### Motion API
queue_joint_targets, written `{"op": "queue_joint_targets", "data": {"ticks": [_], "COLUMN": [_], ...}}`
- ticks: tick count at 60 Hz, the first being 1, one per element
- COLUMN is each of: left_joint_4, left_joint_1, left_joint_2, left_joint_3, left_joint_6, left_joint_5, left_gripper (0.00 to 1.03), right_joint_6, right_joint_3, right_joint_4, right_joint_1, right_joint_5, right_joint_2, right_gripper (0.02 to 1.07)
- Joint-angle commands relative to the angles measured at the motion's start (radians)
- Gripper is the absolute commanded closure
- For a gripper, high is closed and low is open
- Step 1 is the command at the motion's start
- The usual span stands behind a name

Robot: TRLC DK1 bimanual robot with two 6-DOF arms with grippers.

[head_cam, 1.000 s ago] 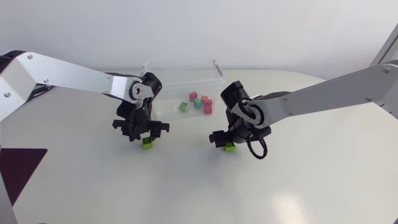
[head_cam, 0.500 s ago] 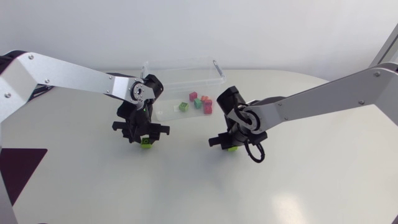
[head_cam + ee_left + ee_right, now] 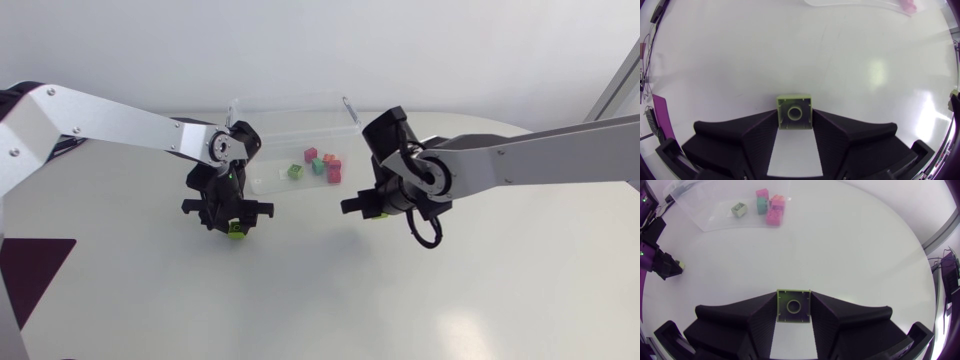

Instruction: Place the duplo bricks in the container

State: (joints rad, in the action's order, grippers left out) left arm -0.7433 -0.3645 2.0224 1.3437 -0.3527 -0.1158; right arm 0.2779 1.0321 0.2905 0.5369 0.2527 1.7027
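Between the fingers of my left gripper (image 3: 794, 113) sits a lime green duplo brick (image 3: 794, 111), low over the table, and both fingers touch its sides. In the head view this gripper (image 3: 229, 218) is left of the middle, with the brick (image 3: 236, 232) under it. My right gripper (image 3: 793, 306) is shut on a second lime brick (image 3: 793, 303) held off the table. In the head view the right gripper (image 3: 374, 208) hangs just right of the clear plastic container (image 3: 296, 124).
In the container (image 3: 699, 222) lie a green brick (image 3: 295, 171), a teal one (image 3: 318, 166) and several pink and orange ones (image 3: 332, 168). A black cable loop (image 3: 427, 232) hangs under my right wrist. My left gripper (image 3: 661, 263) shows beside the container in the right wrist view.
My right gripper has lifted its lime brick off the table and moved it back toward the container. My left gripper has stayed in place and closed in on its brick.
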Motion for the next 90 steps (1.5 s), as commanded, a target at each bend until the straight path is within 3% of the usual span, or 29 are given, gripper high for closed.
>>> {"op": "queue_joint_targets", "data": {"ticks": [1, 23, 35, 60, 71, 90], "left_joint_4": [-0.013, 0.004, 0.090, 0.364, 0.473, 0.539], "left_joint_1": [0.010, 0.004, -0.022, -0.022, -0.008, 0.021], "left_joint_2": [-0.027, -0.278, -0.399, -0.332, -0.286, -0.209], "left_joint_3": [0.017, 0.048, 0.133, 0.164, 0.161, 0.178], "left_joint_6": [-0.028, -0.020, 0.027, 0.083, 0.098, 0.109], "left_joint_5": [0.008, -0.031, -0.053, -0.048, -0.033, -0.001], "left_gripper": [0.65, 0.66, 0.66, 0.66, 0.66, 0.66], "right_joint_6": [-0.023, -0.054, -0.075, -0.143, -0.143, -0.151], "right_joint_3": [-0.018, 0.060, 0.187, 0.401, 0.500, 0.586], "right_joint_4": [0.026, 0.056, 0.022, -0.257, -0.283, -0.307], "right_joint_1": [0.012, -0.003, -0.002, 0.005, -0.002, -0.015], "right_joint_5": [0.013, 0.036, 0.037, 0.014, 0.011, 0.013], "right_joint_2": [-0.035, -0.169, -0.184, 0.043, 0.170, 0.276], "right_gripper": [0.94, 0.94, 0.94, 0.94, 0.94, 0.94]}}
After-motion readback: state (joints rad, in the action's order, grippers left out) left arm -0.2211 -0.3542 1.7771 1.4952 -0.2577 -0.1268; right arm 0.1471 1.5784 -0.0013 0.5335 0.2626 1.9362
